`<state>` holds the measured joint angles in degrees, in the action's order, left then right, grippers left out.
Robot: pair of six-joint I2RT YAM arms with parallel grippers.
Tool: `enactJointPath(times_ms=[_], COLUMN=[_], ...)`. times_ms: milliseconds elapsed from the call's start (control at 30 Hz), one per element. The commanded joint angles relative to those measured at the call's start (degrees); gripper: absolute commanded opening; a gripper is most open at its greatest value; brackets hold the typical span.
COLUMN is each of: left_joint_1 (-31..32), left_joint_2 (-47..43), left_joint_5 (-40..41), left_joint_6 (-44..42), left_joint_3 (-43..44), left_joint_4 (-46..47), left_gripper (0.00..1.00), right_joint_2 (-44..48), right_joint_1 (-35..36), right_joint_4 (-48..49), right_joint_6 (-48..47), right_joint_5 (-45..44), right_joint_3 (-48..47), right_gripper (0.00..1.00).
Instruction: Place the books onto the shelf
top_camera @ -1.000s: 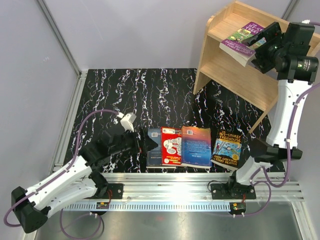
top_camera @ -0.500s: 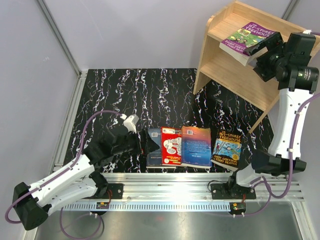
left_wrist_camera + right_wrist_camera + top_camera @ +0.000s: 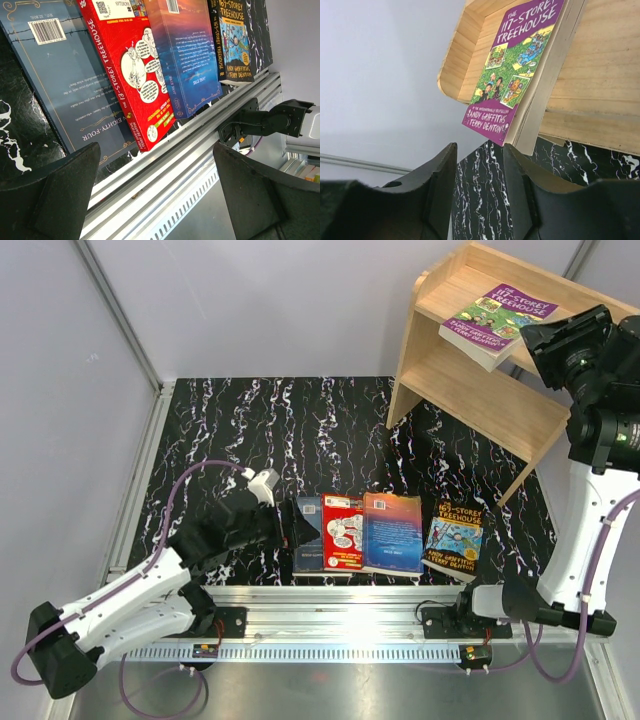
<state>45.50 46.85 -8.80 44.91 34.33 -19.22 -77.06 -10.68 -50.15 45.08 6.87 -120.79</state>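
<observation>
1. Currently the purple-green book [image 3: 497, 315] lies flat on the top tier of the shelf [image 3: 470, 390], upper right of the overhead view, overhanging its front edge.
2. The right tool [image 3: 548, 338] hovers just beside that book, jaws narrowed and gripping nothing.
3. Lower centre, four books lie in a row on the desk [image 3: 300, 430]: dark blue-grey book [image 3: 308, 532], red book [image 3: 342, 531], blue book [image 3: 392, 530], blue-yellow book [image 3: 454, 540].
4. The left tool [image 3: 290, 525] gapes wide and empty, just left of the dark blue-grey book.
</observation>
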Motion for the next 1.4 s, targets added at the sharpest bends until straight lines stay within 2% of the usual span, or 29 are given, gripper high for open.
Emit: enactJointPath(times_ms=[0,467,733,1067,1200,1367], left_joint_1=[0.3,0.2,0.3,0.2,0.3,0.2], left_joint_2=[0.6,1.0,1.9,5.3,7.7,9.2], left_joint_5=[-1.0,0.7,1.3,1.2,0.8,0.4], left_joint_6=[-0.1,-0.5,-0.4,-1.0,-1.3,-1.5], left_joint_3=[0.1,-0.8,-1.8,-2.1,-1.8,-1.5], left_joint_4=[3.3,2.6,3.5,5.6,6.7,7.4], left_gripper=[0.99,0.99,0.99,0.99,0.99,0.99], right_joint_2=[-3.9,-11.9,-17.2,-29.1,-30.3,-31.3], right_joint_1=[-0.2,-0.5,-0.5,-0.5,0.4,2.1], right_joint_4=[1.2,2.4,4.0,5.6,8.4,10.6], right_joint_6=[-1.2,-0.3,0.8,4.0,6.0,6.1], right_joint_5=[-1.8,-4.2,-3.1,2.7,4.8,3.9], right_joint_3=[-1.5,-2.7,-5.7,-14.0,-13.2,-13.1], right_gripper=[0.49,0.5,0.38,0.3,0.26,0.25])
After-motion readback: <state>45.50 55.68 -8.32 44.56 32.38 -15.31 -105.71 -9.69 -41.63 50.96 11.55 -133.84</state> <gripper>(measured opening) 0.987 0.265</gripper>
